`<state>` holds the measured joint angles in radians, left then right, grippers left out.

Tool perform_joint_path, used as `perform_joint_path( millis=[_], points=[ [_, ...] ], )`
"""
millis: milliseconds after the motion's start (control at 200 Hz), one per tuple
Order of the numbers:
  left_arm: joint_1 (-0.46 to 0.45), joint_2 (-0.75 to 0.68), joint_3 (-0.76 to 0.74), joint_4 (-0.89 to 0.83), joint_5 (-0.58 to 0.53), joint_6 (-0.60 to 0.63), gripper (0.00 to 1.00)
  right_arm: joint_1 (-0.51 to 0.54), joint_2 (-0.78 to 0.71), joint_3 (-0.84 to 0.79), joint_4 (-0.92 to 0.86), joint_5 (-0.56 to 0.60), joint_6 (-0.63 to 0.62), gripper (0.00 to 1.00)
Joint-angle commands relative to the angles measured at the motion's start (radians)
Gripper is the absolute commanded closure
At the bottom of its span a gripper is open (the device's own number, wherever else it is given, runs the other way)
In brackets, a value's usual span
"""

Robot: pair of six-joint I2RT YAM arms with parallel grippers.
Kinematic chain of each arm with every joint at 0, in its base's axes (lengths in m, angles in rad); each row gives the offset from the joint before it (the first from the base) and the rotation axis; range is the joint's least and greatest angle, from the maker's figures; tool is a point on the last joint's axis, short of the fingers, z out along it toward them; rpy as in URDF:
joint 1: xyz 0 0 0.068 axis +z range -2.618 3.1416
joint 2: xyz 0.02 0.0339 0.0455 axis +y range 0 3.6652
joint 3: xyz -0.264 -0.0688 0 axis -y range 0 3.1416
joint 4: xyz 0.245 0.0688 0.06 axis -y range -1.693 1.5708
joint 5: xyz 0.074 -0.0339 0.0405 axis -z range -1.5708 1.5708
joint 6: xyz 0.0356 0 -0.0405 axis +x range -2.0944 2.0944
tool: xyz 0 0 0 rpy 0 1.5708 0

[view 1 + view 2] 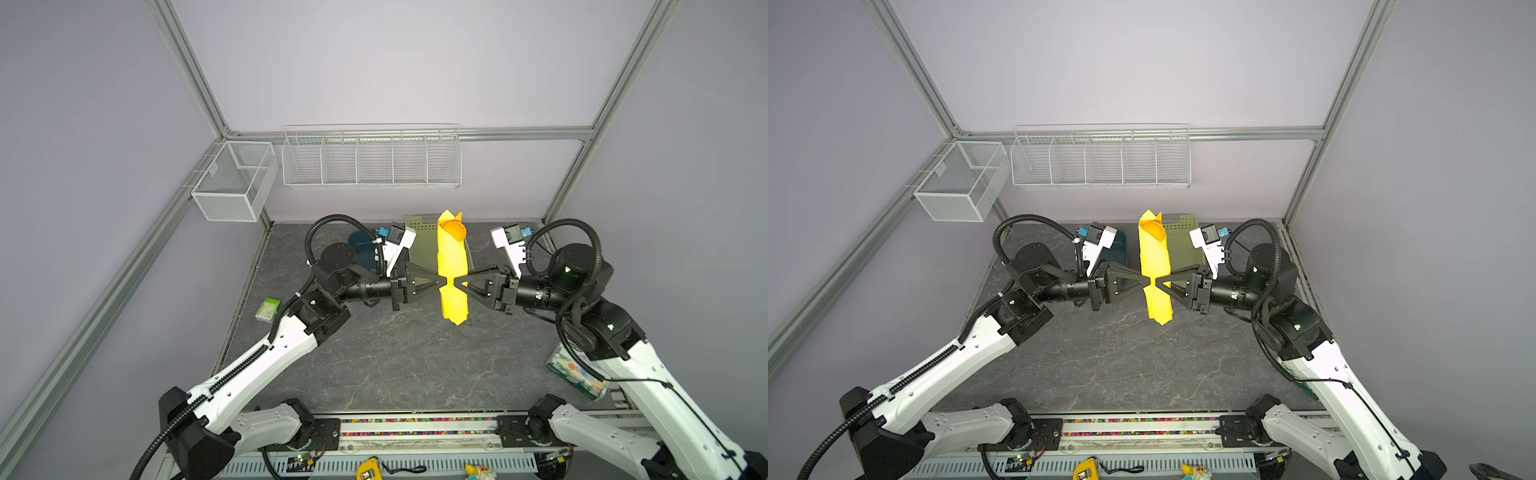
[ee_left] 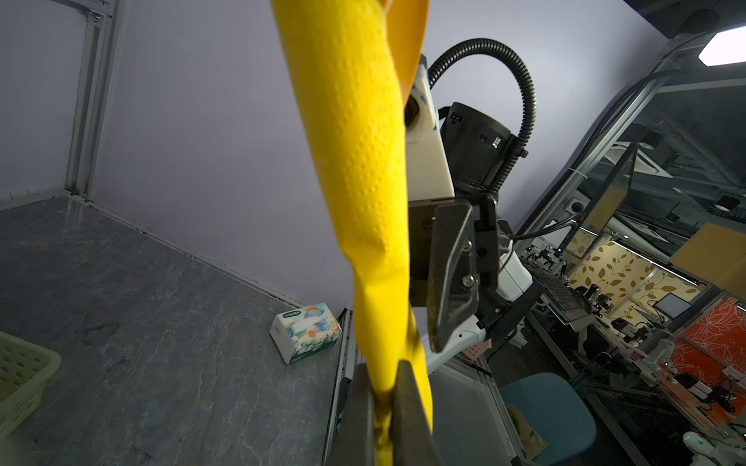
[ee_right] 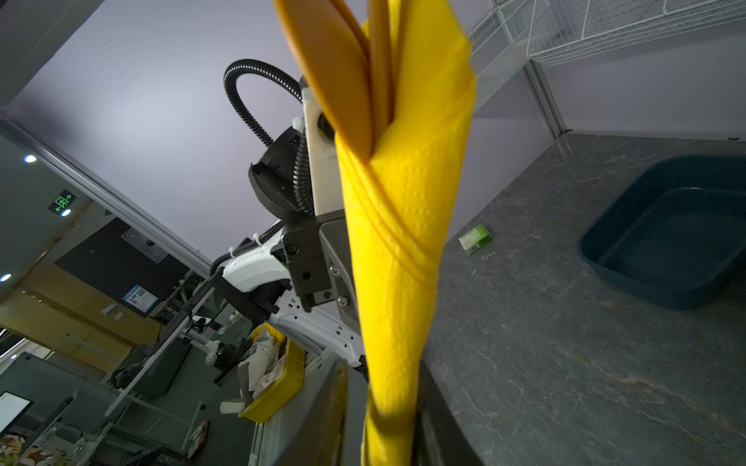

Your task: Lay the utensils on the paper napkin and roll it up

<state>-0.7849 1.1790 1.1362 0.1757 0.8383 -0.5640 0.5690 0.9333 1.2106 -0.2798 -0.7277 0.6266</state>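
- Left tool [image 1: 443, 283] is clamped on the middle of the rolled paper napkin [image 1: 451, 257], which stands roughly upright over the counter [image 1: 395, 357].
- Right tool [image 1: 457, 283] meets the roll from the opposite side, jaws slightly parted around it.
- The utensils [image 1: 454, 232] poke out of the roll's top.
- 2 containers stand behind: a green basket [image 1: 420, 243], its inside hidden, and a dark blue tub [image 3: 666, 234].

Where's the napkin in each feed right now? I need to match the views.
In a top view: napkin, rolled, just right of centre.
In a top view: napkin at dead centre.
Left wrist: napkin fills the middle.
Right wrist: napkin fills the middle.
Shared landmark: orange utensils poking from one end.
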Motion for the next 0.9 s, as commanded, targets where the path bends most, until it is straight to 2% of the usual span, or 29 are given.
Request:
perform_joint_path(
  millis=[0, 140, 365, 420, 475, 570, 695, 895],
  points=[
    [-0.001, -0.013, 0.011, 0.047, -0.008, -0.005, 1.00, -0.007, -0.022, -0.019, 0.018, -0.036, 0.013, 0.74],
    [0.000, -0.009, 0.016, 0.047, -0.003, -0.008, 1.00, -0.007, -0.029, -0.022, 0.019, -0.027, 0.010, 0.79],
    [0.001, -0.012, 0.020, 0.017, -0.023, 0.004, 1.00, -0.011, -0.025, -0.006, 0.000, -0.001, -0.010, 0.92],
    [0.003, -0.015, 0.019, -0.006, -0.046, 0.019, 0.90, -0.013, -0.019, 0.000, -0.001, -0.004, -0.013, 0.93],
    [0.011, -0.024, 0.020, -0.053, -0.085, 0.040, 0.85, -0.019, -0.012, 0.003, 0.007, -0.005, -0.012, 0.93],
    [0.058, -0.048, 0.002, -0.102, -0.137, 0.037, 0.80, -0.038, 0.015, 0.014, 0.007, -0.010, -0.015, 0.94],
    [0.146, -0.103, -0.053, -0.134, -0.173, 0.015, 0.79, -0.080, 0.084, 0.037, 0.013, -0.031, -0.028, 0.94],
    [0.289, -0.165, -0.103, -0.270, -0.150, 0.069, 0.79, -0.167, 0.287, 0.105, 0.042, -0.110, -0.040, 0.94]
  ],
)
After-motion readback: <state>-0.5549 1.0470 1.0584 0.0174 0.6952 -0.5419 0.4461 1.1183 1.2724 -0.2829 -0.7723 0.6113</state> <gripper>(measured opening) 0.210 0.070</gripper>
